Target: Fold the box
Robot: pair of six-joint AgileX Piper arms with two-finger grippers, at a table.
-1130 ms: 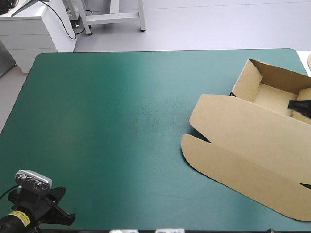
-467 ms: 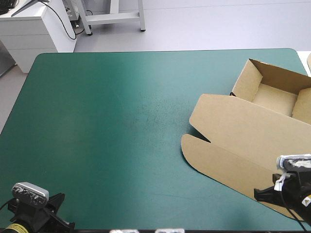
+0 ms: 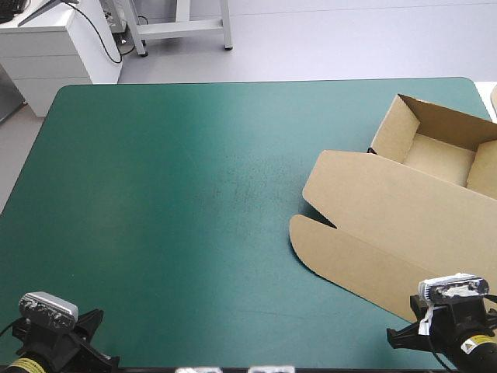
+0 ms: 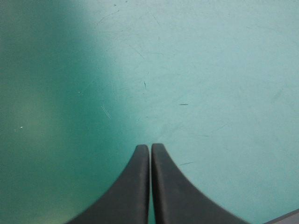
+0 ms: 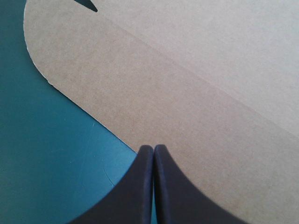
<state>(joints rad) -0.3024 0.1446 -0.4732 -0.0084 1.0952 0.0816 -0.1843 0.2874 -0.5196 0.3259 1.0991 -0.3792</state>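
The box (image 3: 388, 210) is seen at the right side of the table, running out of the high view there. Its tray (image 3: 439, 151) is stood up at the far right, walls raised and mouth upward. The lid (image 3: 373, 198) is laid flat from it toward the near left and is ended by a round-cornered flap (image 3: 349, 260). The long axis is set on a slant, from mid-left to near right, with the creases run along it.

The left gripper (image 4: 150, 146) is held pressed together and empty over bare cover (image 3: 194, 194) at the near left corner. It is judged to be parked clear of the work. The right gripper (image 5: 153, 147) is likewise pinched together and empty. It is hung over the flap's near edge, where board meets cover, and is judged to be kept off the raised walls.
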